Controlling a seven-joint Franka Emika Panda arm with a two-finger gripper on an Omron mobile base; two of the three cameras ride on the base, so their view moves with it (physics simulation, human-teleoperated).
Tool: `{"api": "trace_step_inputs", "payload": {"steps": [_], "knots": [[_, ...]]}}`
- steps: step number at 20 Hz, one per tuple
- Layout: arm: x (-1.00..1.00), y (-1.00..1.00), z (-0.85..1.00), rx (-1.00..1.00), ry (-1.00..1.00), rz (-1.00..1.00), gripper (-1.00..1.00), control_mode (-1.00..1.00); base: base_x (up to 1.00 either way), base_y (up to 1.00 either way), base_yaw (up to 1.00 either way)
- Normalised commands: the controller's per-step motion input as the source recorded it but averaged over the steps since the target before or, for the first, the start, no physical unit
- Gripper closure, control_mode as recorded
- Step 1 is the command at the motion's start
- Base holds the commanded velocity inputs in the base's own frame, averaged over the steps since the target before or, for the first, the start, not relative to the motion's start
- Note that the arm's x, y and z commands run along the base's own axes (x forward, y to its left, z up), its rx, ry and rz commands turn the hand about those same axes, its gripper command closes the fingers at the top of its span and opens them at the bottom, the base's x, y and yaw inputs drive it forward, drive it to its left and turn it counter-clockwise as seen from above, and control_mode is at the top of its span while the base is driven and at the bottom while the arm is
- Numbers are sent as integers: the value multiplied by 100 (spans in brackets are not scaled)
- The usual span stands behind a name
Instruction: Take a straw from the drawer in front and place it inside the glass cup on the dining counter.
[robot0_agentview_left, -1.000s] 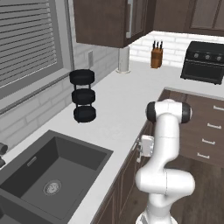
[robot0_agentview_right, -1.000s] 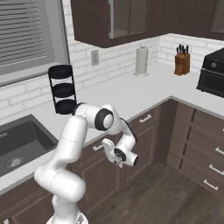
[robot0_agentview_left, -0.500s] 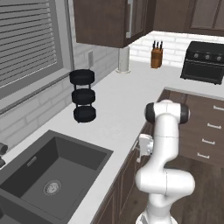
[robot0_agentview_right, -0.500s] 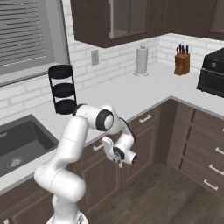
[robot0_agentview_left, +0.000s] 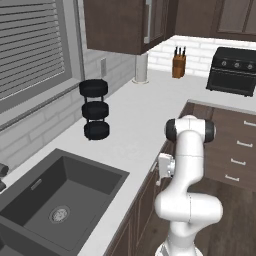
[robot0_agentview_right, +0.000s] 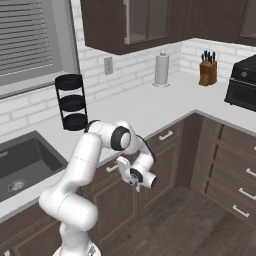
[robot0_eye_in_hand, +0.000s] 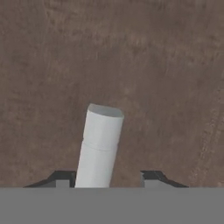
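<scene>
Below the edge of the white worktop (robot0_agentview_right: 135, 107), the arm (robot0_agentview_right: 95, 145) reached down and in toward the dark brown cabinet fronts, with the gripper (robot0_eye_in_hand: 107, 179) held close against the drawer (robot0_eye_in_hand: 153, 65). Seen from the hand, the drawer's flat brown front panel lay straight ahead, and its slim silver bar handle (robot0_eye_in_hand: 100, 140) rose between the two dark finger tips, slightly tilted. One tip stood right beside the bar; the other stood apart from it, with wood grain showing in the gap. The jaws had not yet clamped the bar. On the worktop, a black three-tier stand (robot0_agentview_left: 95, 109) stood near the dark sink (robot0_agentview_left: 60, 200).
</scene>
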Motion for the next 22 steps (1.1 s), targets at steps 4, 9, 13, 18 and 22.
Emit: {"api": "trace_step_inputs", "payload": {"steps": [4, 9, 13, 18, 22], "knots": [[-4, -3, -3, 0, 0, 0, 100, -100, 0, 0, 0], [-41, -47, -23, 0, 0, -3, 100, -100, 0, 0, 0], [-53, -74, -27, 0, 0, -4, 100, -100, 0, 0, 0], [-65, -91, -22, 0, 3, -5, 100, -100, 0, 0, 0], [-62, -91, -20, 0, 7, -6, 100, -100, 0, 0, 0]]}}
